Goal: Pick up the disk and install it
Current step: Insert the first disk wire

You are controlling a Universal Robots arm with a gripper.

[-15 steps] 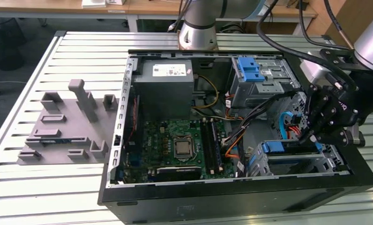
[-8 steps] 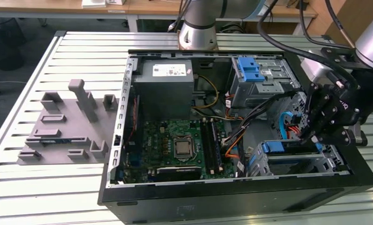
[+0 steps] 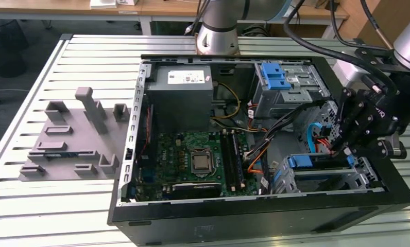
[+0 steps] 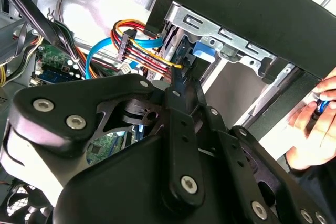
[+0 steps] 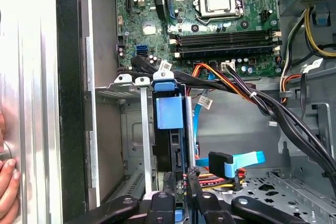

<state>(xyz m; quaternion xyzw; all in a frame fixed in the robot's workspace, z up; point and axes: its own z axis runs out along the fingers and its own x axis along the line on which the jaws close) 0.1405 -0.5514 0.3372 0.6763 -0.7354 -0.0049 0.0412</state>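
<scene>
Disk (image 5: 170,145) standing edge-on in drive cage (image 5: 123,85), end effector (image 5: 181,192) part open around it; cables (image 5: 231,163) crowding nearby, risking snagging or jamming.

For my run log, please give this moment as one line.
hand: at drive cage, part open around disk | disk: upright on edge in cage slot | person's hand: beside case
</scene>
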